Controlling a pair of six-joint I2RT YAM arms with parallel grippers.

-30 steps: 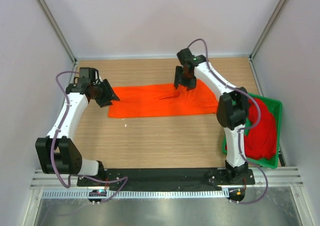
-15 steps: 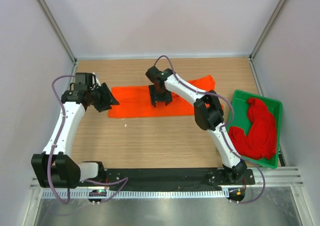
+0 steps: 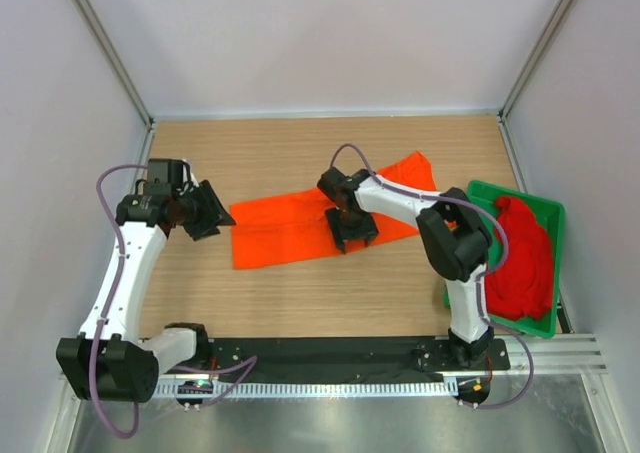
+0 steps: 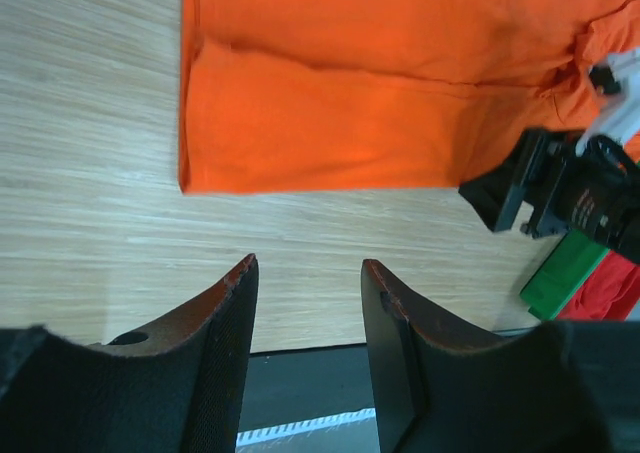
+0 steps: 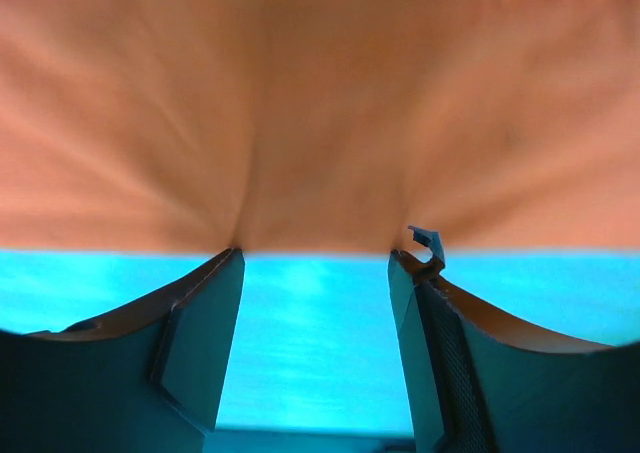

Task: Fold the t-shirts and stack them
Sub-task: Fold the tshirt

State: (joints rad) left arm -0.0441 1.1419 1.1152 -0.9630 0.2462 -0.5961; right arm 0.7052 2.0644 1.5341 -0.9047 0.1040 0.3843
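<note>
Orange t-shirt (image 3: pixel 290 228) lies mid-frame; right jaws, spread, meet its lower edge; left jaws, spread and empty, sit just off its left end

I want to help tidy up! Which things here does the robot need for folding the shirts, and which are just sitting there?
For the job:
orange t-shirt, folded lengthwise
red t-shirt, crumpled up

Just sitting there:
green tray, holding the red one
wooden table

Orange t-shirt (image 3: pixel 290 228), red t-shirt (image 3: pixel 525 263), green tray (image 3: pixel 545 207)
</note>
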